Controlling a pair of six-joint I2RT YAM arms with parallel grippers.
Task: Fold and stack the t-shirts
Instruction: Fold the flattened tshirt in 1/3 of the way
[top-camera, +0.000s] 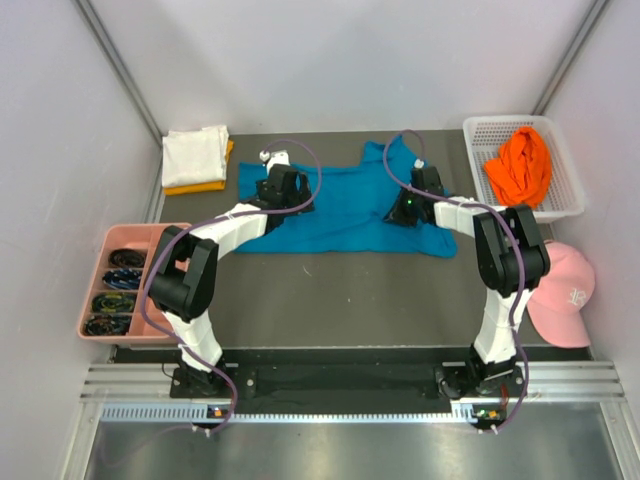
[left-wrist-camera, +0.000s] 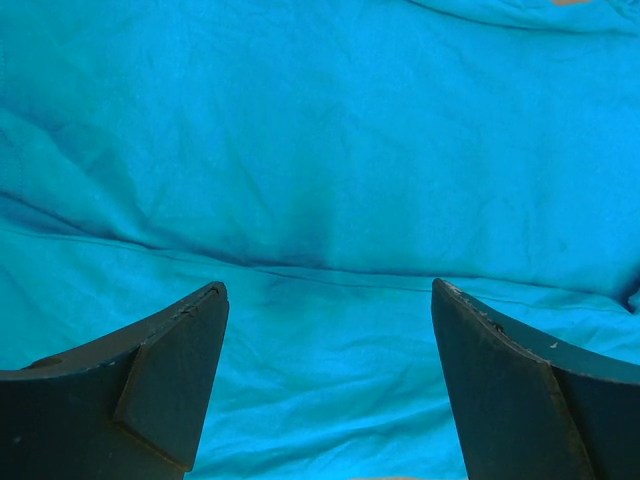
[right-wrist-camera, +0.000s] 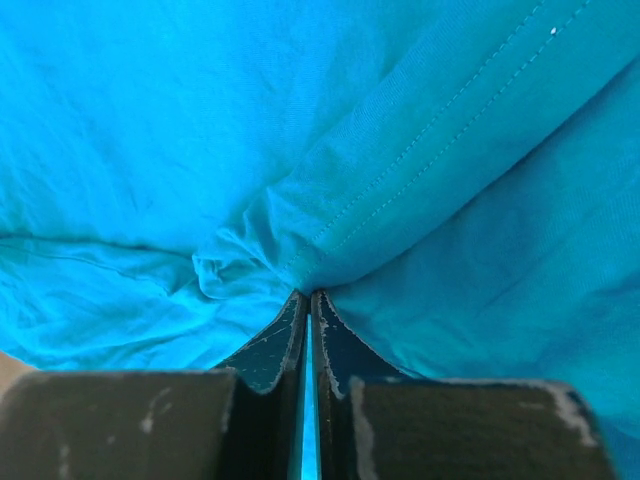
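Observation:
The teal-blue t-shirt (top-camera: 340, 210) lies spread on the dark table at the back centre, and it fills both wrist views (left-wrist-camera: 320, 150) (right-wrist-camera: 200, 120). My left gripper (top-camera: 283, 190) (left-wrist-camera: 328, 288) hovers over the shirt's left part, jaws wide open with only flat cloth between them. My right gripper (top-camera: 415, 198) (right-wrist-camera: 308, 293) is at the shirt's right part, shut on a bunched fold beside a stitched hem. A folded white t-shirt (top-camera: 195, 153) rests on a yellow-orange one (top-camera: 200, 186) at the back left. A bright orange t-shirt (top-camera: 520, 165) lies crumpled in the basket.
A white mesh basket (top-camera: 478, 125) stands at the back right. A pink cap (top-camera: 565, 290) lies at the right edge. A pink tray (top-camera: 120, 232) with coiled cables sits at the left edge. Grey walls close in three sides.

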